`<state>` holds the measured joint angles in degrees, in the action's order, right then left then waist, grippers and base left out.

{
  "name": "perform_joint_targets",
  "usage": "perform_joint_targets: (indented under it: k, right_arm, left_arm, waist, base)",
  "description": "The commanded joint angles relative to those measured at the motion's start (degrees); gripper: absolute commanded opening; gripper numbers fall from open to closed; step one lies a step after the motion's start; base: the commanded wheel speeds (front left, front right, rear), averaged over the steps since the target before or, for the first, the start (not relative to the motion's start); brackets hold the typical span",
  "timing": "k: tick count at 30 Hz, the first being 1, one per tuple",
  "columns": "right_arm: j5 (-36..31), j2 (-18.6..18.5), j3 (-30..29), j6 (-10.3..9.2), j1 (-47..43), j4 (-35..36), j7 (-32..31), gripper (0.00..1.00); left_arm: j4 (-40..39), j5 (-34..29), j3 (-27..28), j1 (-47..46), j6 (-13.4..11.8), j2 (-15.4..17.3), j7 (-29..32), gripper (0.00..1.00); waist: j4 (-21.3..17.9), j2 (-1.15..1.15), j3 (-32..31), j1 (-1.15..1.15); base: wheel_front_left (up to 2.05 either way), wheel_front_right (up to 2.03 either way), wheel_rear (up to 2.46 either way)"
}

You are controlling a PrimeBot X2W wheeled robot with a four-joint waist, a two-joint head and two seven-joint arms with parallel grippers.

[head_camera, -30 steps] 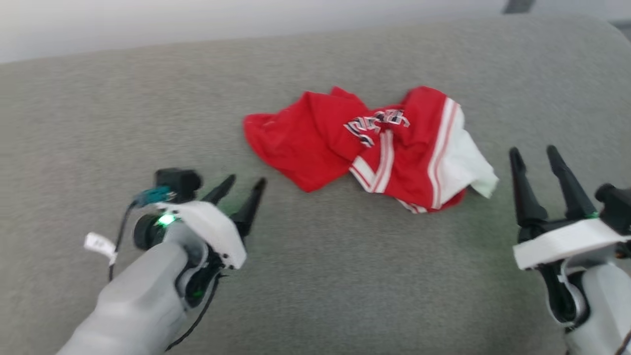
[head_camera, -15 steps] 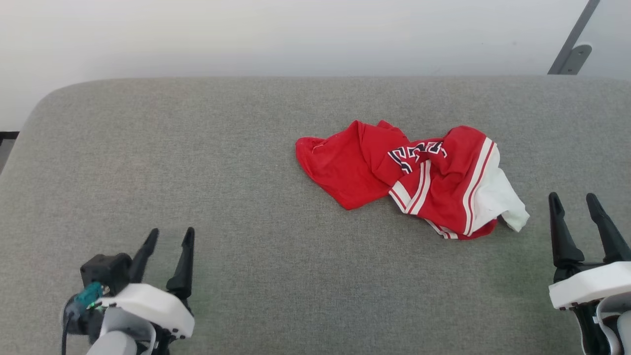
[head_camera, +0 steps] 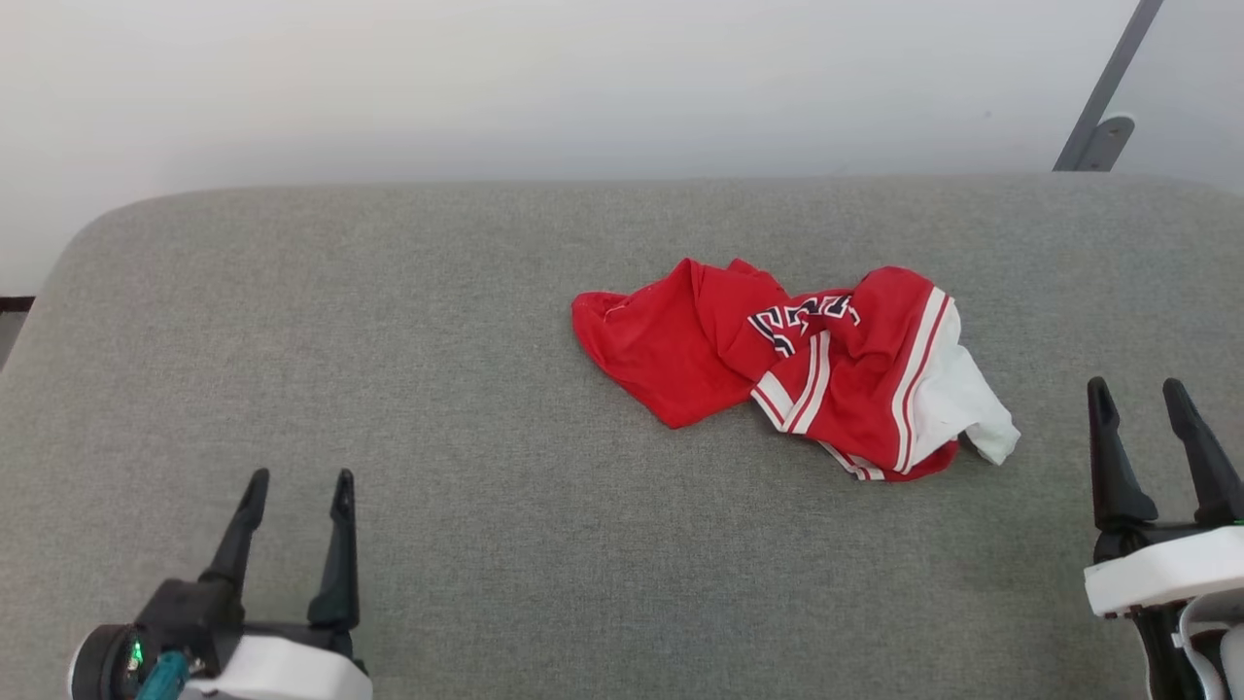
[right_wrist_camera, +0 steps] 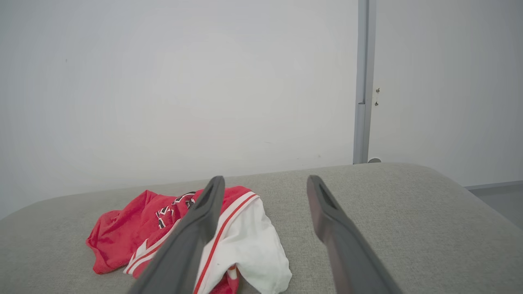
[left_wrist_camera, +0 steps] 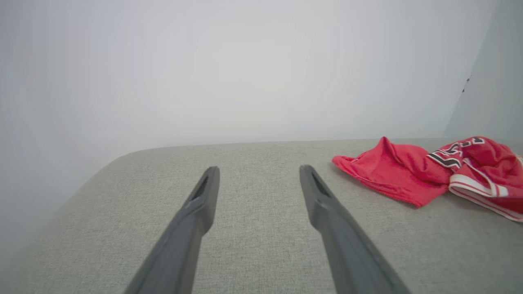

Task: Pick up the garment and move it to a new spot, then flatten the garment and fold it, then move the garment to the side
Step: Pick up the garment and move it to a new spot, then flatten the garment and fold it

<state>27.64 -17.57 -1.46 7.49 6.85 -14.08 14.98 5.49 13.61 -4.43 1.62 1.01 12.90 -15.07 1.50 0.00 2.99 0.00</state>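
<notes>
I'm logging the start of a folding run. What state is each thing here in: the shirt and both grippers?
shirt: crumpled in a heap on the grey cushion, not folded, not held.
left gripper: open, empty, well apart from the shirt.
right gripper: open, empty, nearer the shirt but not touching it.

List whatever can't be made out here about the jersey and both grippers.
- The garment, head view: lettering bunched in folds, unreadable; a second sleeve cannot be found.
- Left wrist view: its far end is cut by the right edge.
- Right wrist view: one of the right gripper's fingers covers part of it.
- The left gripper, head view: wrist cut by the bottom edge.
</notes>
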Motion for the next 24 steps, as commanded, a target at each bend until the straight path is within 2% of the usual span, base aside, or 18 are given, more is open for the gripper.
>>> perform_joint_targets:
  k: [1, 8, 17, 21, 24]
  right_arm:
    - [-0.1, 0.4, 0.1, 0.00, -0.8, 0.3, 0.3, 1.00]
    - [-0.2, 0.8, 0.2, 0.00, -1.4, 0.1, 0.3, 1.00]
    - [0.1, 0.2, 0.6, 0.00, -0.3, -0.3, 0.3, 1.00]
    - [-0.1, -2.2, 2.7, -0.01, 2.1, -1.6, -2.4, 1.00]
    - [-0.2, -5.3, 5.3, 0.00, 5.3, -3.4, -6.9, 1.00]
  left_arm:
    - [-0.9, -1.5, 0.9, 1.4, 0.9, -0.9, -0.1, 1.00]
    - [-1.4, -4.4, 3.6, 3.3, 3.5, -3.8, -0.1, 1.00]
    - [-2.0, -6.2, 5.4, 2.6, 5.1, -5.7, -0.1, 1.00]
    - [-2.1, -6.7, 5.7, 1.8, 5.5, -6.8, -0.1, 1.00]
    - [-2.1, -7.2, 5.2, 0.9, 5.7, -7.5, -0.1, 1.00]
  waist:
    - [-0.2, 0.00, -0.5, 0.00]
    - [-0.5, 0.00, -0.8, 0.00]
    - [-0.5, 0.00, -0.2, 0.00]
    - [-0.3, 0.00, 1.0, 0.00]
    - [0.1, 0.00, 2.7, 0.00]
  base:
    - [0.00, 0.00, 0.00]
    - [0.00, 0.00, 0.00]
    - [0.00, 0.00, 0.00]
    - [0.00, 0.00, 0.00]
    - [0.00, 0.00, 0.00]
